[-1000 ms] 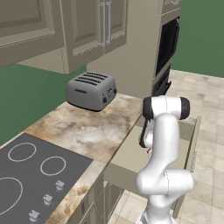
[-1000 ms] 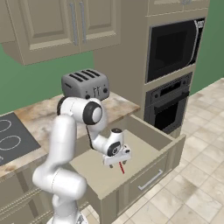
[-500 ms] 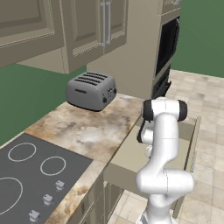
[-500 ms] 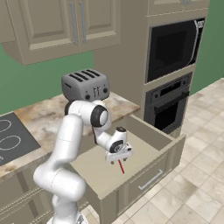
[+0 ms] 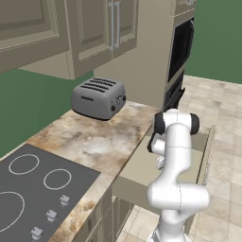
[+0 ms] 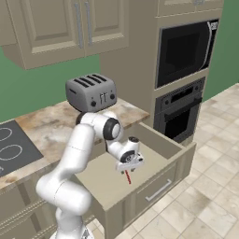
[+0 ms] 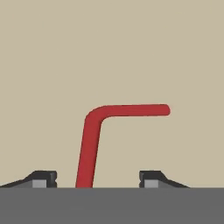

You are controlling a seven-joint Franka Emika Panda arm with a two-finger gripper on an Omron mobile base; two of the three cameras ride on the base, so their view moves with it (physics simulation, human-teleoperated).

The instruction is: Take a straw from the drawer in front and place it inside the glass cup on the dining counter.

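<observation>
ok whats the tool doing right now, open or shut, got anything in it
Tool: open, its fingertips apart on either side of the thin red bent straw lying on the beige drawer floor; not clamped on it yet.

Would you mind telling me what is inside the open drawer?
A red straw lies on the drawer floor, below the pincer. The arm and the drawer's walls hide part of the floor.

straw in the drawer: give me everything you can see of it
The straw is a thin, smooth, solid red tube with a rounded bend near one end, so it reads as an L in the hand view. It lies on the open drawer's flat beige floor, between the gripper's open fingers, touching neither.
</observation>
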